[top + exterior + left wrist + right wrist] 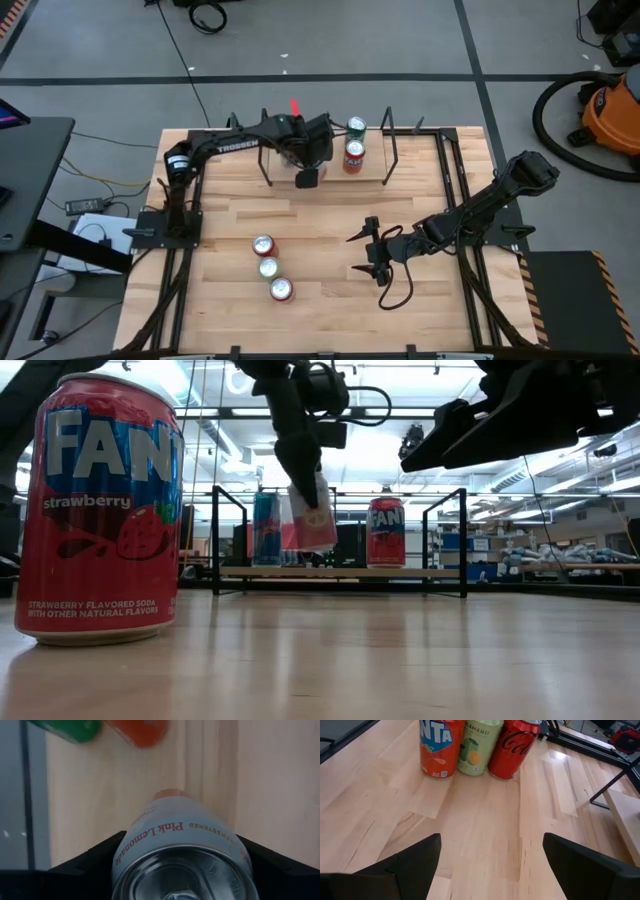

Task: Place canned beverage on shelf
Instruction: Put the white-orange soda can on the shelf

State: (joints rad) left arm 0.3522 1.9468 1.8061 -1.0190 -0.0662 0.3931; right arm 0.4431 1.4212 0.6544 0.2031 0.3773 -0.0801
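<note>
My left gripper (304, 158) is over the shelf (415, 172), a low light-wood plank with black rod uprights, and is shut on a pale Pink Lemonade can (180, 835). In the low view the can (312, 515) hangs tilted above the plank (340, 572). A red can (353, 153) and a green-topped can (356, 127) stand on the plank. The low view also shows a blue can (266, 528) on it. My right gripper (366, 254) is open and empty above the table's middle right. My left gripper pinches the can's upper side walls (125, 852), just below the top rim, between its two fingers (90, 862). The fingers come from above, slanting down. The can hangs tilted, its bottom end (322, 543) clear above the plank.
Three cans stand in a row on the table at front centre-left (268, 267). They show in the right wrist view as a Fanta (441, 747), a Calamansi (479, 745) and a Coca-Cola can (512, 747). A Fanta strawberry can (100, 510) is close to the low camera.
</note>
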